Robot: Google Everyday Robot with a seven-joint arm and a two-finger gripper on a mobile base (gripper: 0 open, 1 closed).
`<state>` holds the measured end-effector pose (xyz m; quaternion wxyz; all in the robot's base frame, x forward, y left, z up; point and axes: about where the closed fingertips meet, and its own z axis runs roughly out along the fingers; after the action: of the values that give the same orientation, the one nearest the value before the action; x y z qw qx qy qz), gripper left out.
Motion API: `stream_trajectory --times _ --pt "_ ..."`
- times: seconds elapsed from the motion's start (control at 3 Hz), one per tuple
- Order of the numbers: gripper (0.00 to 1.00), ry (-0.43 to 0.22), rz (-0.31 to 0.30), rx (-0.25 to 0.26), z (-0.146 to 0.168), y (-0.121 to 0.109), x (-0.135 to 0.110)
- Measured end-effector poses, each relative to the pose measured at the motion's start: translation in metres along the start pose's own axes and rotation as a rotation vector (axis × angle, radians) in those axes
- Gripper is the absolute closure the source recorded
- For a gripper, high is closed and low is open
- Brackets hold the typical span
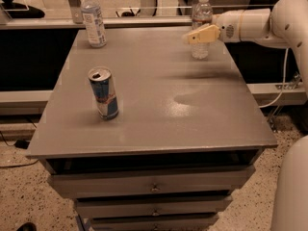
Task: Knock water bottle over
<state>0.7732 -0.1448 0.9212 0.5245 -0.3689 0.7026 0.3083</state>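
The gripper [191, 36] hangs low over the far right part of the grey table [168, 109], reaching in sideways on the end of the white arm [250, 23], which comes from the right as I see it. Whether the claw is open or closed I cannot tell (its tan end reads as one wedge from here).

The water bottle [201, 14] stands upright right behind the claw. Its white cap and shoulders rise above the claw and its base shows below it, so the claw crosses the bottle's middle. I cannot say whether the two touch.

Well beyond the claw's tip, along the same far edge, a second bottle [93, 20] with a large white-and-blue label stands upright near the other corner. A blue-and-silver can [103, 93] stands well apart from the claw, nearer to me and on the tip's side. Under the tabletop, below and nearer than the claw, are stacked drawers [154, 186].
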Motion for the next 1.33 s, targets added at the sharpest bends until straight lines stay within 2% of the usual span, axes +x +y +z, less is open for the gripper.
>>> stream_trajectory --times 0.33,0.67,1.0,1.33 --pt "0.0 -0.058 0.024 -0.085 0.009 0.032 -0.006" --pt "0.0 -0.103 0.02 -0.166 0.012 0.064 -0.016" --pt "0.0 -0.12 0.012 -0.211 0.01 0.084 -0.019" --pt "0.0 -0.12 -0.002 -0.222 0.004 0.09 -0.019"
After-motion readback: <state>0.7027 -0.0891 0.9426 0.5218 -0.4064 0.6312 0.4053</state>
